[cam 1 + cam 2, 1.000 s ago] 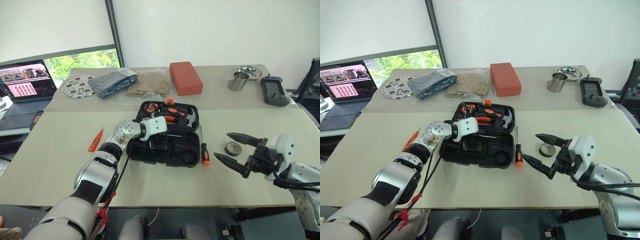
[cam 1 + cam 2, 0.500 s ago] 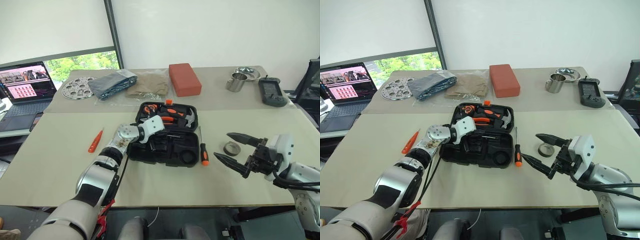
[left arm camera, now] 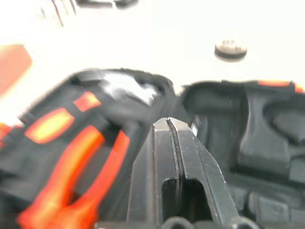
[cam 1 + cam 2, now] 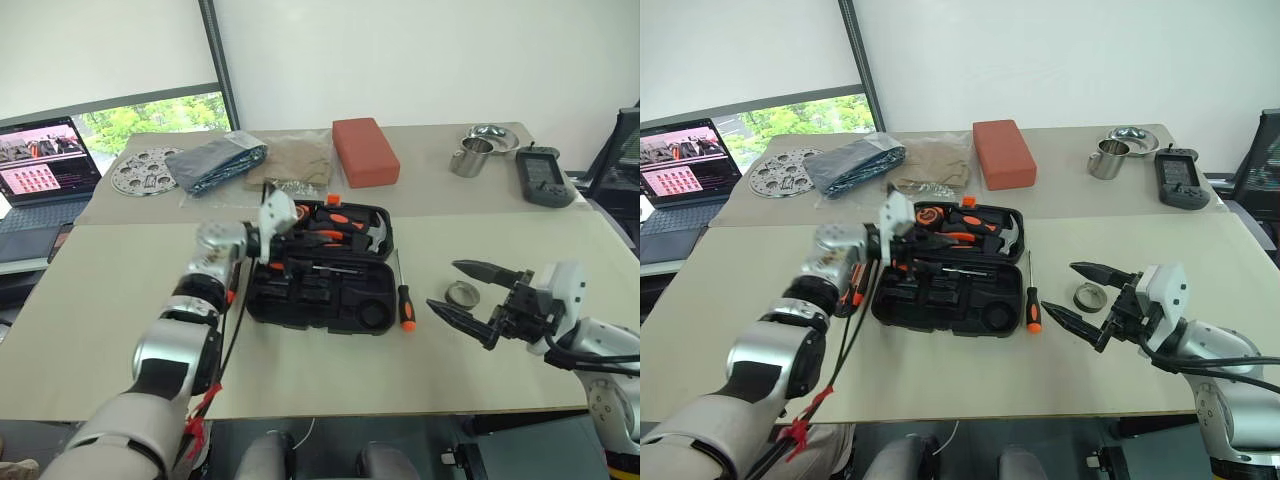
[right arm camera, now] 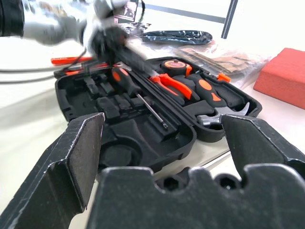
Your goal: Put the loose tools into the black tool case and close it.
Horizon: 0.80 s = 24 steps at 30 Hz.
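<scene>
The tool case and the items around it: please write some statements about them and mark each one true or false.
1. The tool case is open. True.
2. The grey tape roll lies inside the case. False: it lies on the table, to the case's right.
3. The right gripper is open and empty. True.
4. The left gripper is open. False: it is shut, above the case.
5. A screwdriver lies beside the case's right edge. True.

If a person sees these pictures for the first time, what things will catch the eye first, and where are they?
The open black tool case in the middle of the table draws the eye, with orange-handled tools in its slots. The left end effector hangs shut over its left part, while the right end effector waits wide open to its right. Between them lie an orange-and-black screwdriver beside the case and a small grey tape roll.
</scene>
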Available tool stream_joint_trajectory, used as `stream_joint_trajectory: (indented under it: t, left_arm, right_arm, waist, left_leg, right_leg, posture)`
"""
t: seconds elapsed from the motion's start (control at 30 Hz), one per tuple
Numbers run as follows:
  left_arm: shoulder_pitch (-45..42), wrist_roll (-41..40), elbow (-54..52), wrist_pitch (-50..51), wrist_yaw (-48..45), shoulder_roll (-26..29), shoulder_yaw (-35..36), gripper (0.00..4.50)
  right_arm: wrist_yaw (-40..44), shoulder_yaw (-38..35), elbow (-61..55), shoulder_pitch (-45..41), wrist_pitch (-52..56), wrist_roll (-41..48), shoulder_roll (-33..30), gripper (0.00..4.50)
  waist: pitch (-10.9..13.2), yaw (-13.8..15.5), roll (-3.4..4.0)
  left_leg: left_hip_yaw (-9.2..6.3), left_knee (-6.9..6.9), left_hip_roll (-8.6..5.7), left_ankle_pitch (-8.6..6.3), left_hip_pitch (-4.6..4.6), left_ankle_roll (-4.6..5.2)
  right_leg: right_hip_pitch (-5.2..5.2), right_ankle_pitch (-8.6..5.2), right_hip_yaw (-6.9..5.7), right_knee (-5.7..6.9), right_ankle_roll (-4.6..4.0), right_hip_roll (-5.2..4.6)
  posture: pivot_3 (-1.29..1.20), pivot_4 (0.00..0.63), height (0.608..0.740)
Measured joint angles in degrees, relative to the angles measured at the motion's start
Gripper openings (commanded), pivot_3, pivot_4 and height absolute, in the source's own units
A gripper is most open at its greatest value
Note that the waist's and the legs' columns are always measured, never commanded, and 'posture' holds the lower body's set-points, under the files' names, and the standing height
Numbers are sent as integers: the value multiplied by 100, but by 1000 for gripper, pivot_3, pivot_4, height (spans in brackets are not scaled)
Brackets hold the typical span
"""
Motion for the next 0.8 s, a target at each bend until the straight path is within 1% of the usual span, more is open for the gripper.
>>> stream_joint_trajectory:
  t: [0.1, 0.17, 0.23, 0.27, 0.3, 0.37, 0.4, 0.5, 0.6, 0.63, 0.8]
  left_arm:
    - [181, -372, -942, 821, -437, 377, 40, 33]
    - [528, -665, -1856, 1500, -712, 726, 33, 33]
    - [939, -978, -2860, 2260, -906, 1160, 25, 33]
    - [1048, -1075, -3127, 2473, -954, 1308, 27, 33]
    - [1236, -1240, -3630, 2860, -1004, 1552, 31, 33]
    - [1491, -1457, -4289, 3291, -1071, 1897, 33, 33]
    - [1697, -1588, -4678, 3498, -1126, 2173, 40, 33]
    - [2021, -1819, -5269, 3843, -1242, 2700, 114, 33]
    - [2183, -2005, -5466, 3952, -1303, 3143, 283, 33]
    - [2269, -2028, -5492, 3966, -1340, 3397, 416, 33]
    - [2421, -2221, -5581, 3967, -1383, 3600, 474, 33]
  right_arm:
    - [-193, 221, 98, -20, 279, -218, -117, 4500]
    - [-387, 404, 118, -39, 569, -366, -187, 4500]
    - [-570, 596, 124, -40, 846, -542, -229, 4500]
    - [-632, 660, 127, -24, 914, -605, -244, 4500]
    - [-736, 772, 120, -39, 1027, -715, -246, 4500]
    - [-958, 935, 55, -62, 1196, -848, -218, 4500]
    - [-1142, 1040, -38, -109, 1339, -941, -156, 4500]
    - [-1475, 1221, -244, -127, 1659, -1087, -87, 4500]
    - [-1669, 1307, -457, -129, 1907, -1105, -39, 4500]
    - [-1782, 1374, -573, -117, 2015, -1129, -15, 4500]
    - [-1995, 1511, -575, -117, 2058, -1260, 94, 4500]
  waist:
    - [-3, -16, 8]
    - [-8, -55, 21]
    - [-6, -85, 34]
    - [-4, -86, 31]
    - [-4, -77, 31]
    - [-4, -63, 31]
    - [-3, -61, 30]
    - [0, -52, 27]
    - [4, -41, 19]
    - [6, -49, 17]
    - [6, -44, 16]
  left_leg:
    - [-2, 0, 1, 0, 1, 0]
    - [-3, -3, 6, 0, 6, 0]
    - [-2, -7, 11, 0, 11, -1]
    - [-2, -8, 13, 1, 12, -1]
    - [-4, -7, 12, 2, 12, -3]
    - [-2, -7, 10, 2, 19, -3]
    - [-2, -8, 11, 2, 18, -3]
    - [0, -10, 11, 2, 20, -3]
    - [0, -10, 12, 2, 21, -3]
    - [1, -13, 12, 1, 24, -2]
    - [2, -16, 12, 1, 22, -2]
  right_leg:
    - [0, 0, 3, 0, 0, 0]
    - [0, 0, 8, 1, -1, 0]
    - [0, -1, 17, 3, -1, 7]
    - [0, -1, 20, 2, -2, 10]
    - [1, -1, 22, 2, -2, 11]
    - [7, -1, 30, 2, -1, 10]
    - [5, -1, 32, 0, -1, 10]
    - [5, -1, 36, -1, -2, 9]
    - [4, -2, 37, -1, -2, 6]
    - [4, -2, 38, -1, -2, 7]
    - [1, -3, 39, -1, -2, 4]
  posture:
    - [0, 150, 740]
    - [0, 150, 740]
    - [0, 150, 740]
    - [0, 150, 740]
    - [0, 150, 740]
    - [0, 150, 740]
    - [0, 150, 740]
    - [0, 150, 740]
    - [0, 150, 740]
    - [0, 150, 740]
    - [0, 150, 740]
